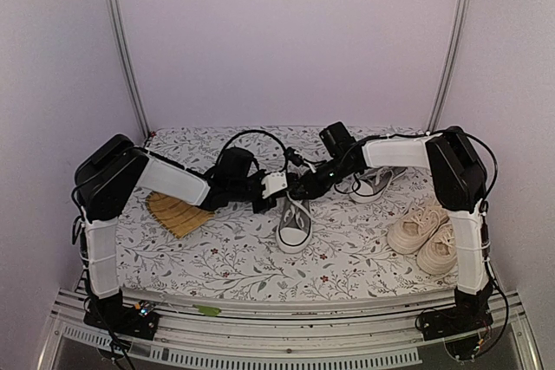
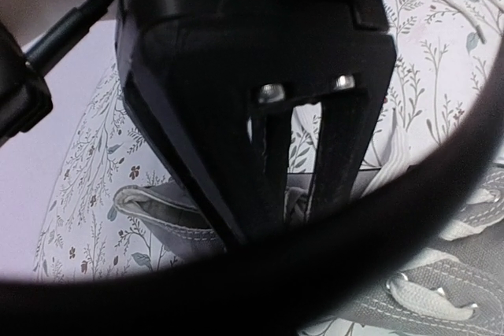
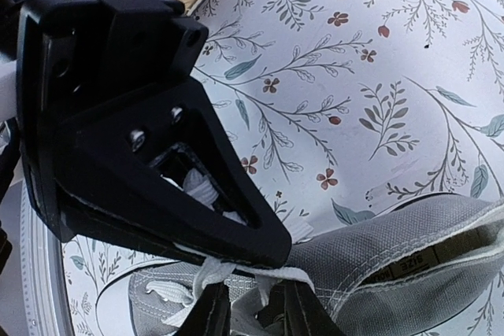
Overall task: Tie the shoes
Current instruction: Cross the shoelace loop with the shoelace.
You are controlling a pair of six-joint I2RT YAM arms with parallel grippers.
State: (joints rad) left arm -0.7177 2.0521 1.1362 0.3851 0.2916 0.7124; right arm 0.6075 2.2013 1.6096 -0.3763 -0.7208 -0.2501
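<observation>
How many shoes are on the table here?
4. One grey sneaker at centre; the other grey sneaker farther back right, partly hidden; the near cream sneaker and far cream sneaker together at the right.

The bench (image 1: 234, 259) carries a white sheet printed with grey leaf sprigs and small red flowers. Four shoes rest directly on this surface. One grey sneaker (image 1: 295, 224) lies at centre, toe toward the near edge. The second grey sneaker (image 1: 377, 184) lies behind it, to the right. The cream pair (image 1: 416, 227) sits side by side near the right edge. A tan ribbed mat (image 1: 178, 212) lies flat at left.
</observation>
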